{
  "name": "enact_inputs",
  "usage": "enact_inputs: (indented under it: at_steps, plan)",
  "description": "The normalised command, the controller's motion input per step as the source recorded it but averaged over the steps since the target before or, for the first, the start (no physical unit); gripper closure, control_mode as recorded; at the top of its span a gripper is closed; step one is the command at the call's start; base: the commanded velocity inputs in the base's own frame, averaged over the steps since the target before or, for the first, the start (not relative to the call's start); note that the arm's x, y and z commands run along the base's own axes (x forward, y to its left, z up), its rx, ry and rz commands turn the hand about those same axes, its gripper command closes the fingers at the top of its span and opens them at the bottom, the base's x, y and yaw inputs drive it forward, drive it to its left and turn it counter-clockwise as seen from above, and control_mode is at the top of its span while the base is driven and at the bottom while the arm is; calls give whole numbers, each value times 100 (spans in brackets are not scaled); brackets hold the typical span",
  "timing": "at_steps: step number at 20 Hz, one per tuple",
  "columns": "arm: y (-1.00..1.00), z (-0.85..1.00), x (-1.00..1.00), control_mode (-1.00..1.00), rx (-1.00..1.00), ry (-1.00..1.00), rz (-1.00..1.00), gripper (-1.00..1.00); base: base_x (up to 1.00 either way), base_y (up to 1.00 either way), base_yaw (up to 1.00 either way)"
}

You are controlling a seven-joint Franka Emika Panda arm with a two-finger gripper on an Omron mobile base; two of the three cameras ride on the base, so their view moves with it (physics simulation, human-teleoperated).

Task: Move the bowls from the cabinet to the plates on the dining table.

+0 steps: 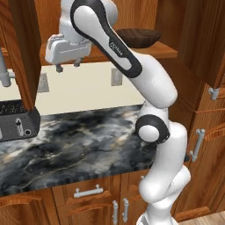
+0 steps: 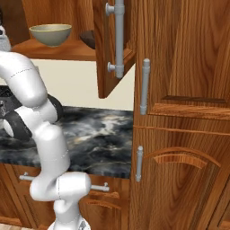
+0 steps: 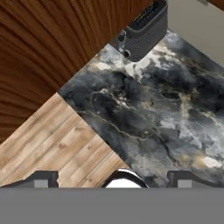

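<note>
On the open cabinet's shelf (image 1: 169, 49) sits the dark brown bowl (image 1: 138, 37), to the right of my hand. The pale beige bowl (image 2: 50, 33) stands on the same shelf (image 2: 54, 51), with the dark bowl's edge (image 2: 88, 38) beside it, half hidden by the open cabinet door (image 2: 110, 49). My gripper (image 1: 68, 66) hangs in front of the shelf's left part, fingers pointing down, open and empty. The hand view looks down past the fingertips (image 3: 41, 180) at the worktop and the floor. The plates and the dining table are out of view.
A black appliance (image 1: 17, 122) stands on the marble worktop (image 1: 83, 145) below the gripper, at the back left. The left cabinet door (image 1: 22, 52) hangs open beside the hand. Tall wooden units with grey bar handles (image 2: 144, 85) fill the right.
</note>
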Motion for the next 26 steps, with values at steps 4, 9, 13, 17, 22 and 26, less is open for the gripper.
enact_inputs:
  at_steps: [4,9,13,17,22,26]
  plan:
    - [-72,-35,-81,-100,-31,-17,0,-100,0,0,0]
    - [-85,-61,-90,-100,-33,-17,0,-100,0,0,0]
    - [-96,-69,-92,-100,-32,-16,0,-100,0,0,0]
    - [-100,-68,-95,-100,-30,-16,0,-100,0,0,0]
    - [-100,-49,-99,-100,-22,-20,0,-100,0,0,0]
    - [-91,-25,-87,-100,-12,-23,0,-100,0,0,0]
